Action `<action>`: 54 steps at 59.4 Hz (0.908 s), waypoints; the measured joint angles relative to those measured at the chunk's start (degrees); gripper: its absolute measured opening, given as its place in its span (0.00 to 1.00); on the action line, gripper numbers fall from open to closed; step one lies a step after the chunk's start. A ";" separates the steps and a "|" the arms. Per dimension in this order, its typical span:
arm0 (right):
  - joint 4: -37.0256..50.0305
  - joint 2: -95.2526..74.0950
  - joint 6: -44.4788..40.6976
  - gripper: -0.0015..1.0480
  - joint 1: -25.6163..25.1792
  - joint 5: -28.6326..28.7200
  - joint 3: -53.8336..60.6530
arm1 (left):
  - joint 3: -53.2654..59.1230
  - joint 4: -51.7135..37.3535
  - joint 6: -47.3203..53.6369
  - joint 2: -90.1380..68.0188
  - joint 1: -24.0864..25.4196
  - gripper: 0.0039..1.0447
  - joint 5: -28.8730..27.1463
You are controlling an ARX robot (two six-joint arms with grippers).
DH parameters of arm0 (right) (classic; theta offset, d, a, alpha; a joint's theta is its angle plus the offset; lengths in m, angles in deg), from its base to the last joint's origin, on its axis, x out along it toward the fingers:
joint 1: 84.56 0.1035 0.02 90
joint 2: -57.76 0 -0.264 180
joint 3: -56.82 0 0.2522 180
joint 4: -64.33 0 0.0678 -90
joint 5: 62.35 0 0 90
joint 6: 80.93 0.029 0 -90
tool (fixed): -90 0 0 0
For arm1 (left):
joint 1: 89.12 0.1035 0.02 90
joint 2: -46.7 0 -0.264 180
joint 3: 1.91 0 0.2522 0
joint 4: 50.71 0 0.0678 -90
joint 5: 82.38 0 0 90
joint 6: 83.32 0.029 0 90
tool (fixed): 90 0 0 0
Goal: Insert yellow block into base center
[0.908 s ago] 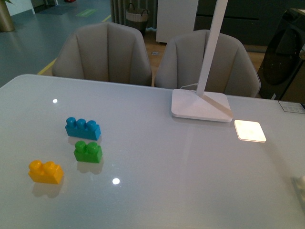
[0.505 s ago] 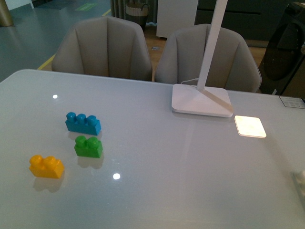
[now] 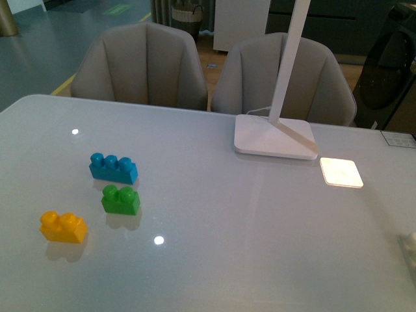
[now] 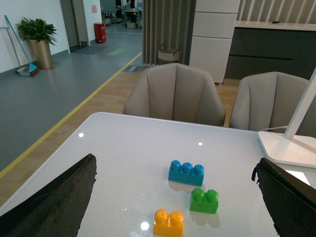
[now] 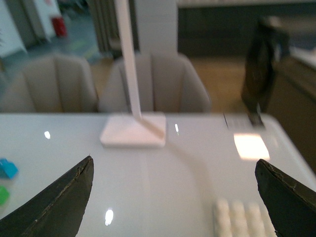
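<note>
Here, the left gripper (image 4: 174, 161) hangs spread wide and empty, the yellow block (image 4: 168, 222) on the table (image 4: 128, 163) ahead, between its fingers, nearer than the green brick (image 4: 204, 201) and blue brick (image 4: 186, 173). The right gripper (image 5: 173, 161), likewise spread, has the studded white base (image 5: 242, 217) ahead, closer to one finger.

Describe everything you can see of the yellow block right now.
The yellow block is a small yellow-orange brick, plastic by its gloss, with two round studs on top. It stands upright, studs up, on the pale glossy table at the robot's left, nearest the robot of the three bricks. It lies apart from the green brick, which sits beyond it to the right. Only the table touches it; nothing holds it.
</note>
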 joint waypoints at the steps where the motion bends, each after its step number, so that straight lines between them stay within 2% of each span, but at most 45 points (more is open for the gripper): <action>1: -1.38 -1.16 0.94 0.91 -0.13 -0.90 -0.57 | 0.00 0.00 -0.02 0.00 0.00 0.93 -0.02; 4: -1.92 -9.92 4.50 0.91 -3.78 -1.40 -2.51 | 0.00 0.00 0.00 0.02 0.00 0.93 0.00; 6: 2.60 -17.42 5.55 0.91 -8.22 2.10 -2.78 | 0.00 0.00 0.00 0.02 0.00 0.93 -0.02; 10: 17.16 -34.53 5.20 0.91 -17.66 10.80 -4.44 | 0.00 0.00 -0.02 0.02 0.00 0.93 0.00; 19: 37.31 -58.73 1.75 0.91 -25.70 19.61 -8.41 | 0.00 0.00 -0.02 0.02 0.00 0.93 -0.02; 22: 46.62 -71.41 -1.40 0.91 -29.29 23.06 -10.49 | 0.00 0.00 0.00 0.02 0.00 0.93 -0.02; 27: 56.15 -89.33 -6.93 0.91 -34.53 26.97 -14.47 | 0.00 0.00 -0.02 0.02 0.00 0.93 -0.02; 37: 60.67 -106.75 -12.85 0.91 -39.78 31.12 -20.11 | 0.00 0.00 -0.02 0.02 0.00 0.93 0.00; 54: 58.38 -120.83 -17.94 0.91 -44.06 33.35 -30.93 | 0.00 0.00 -0.02 0.02 0.00 0.93 0.00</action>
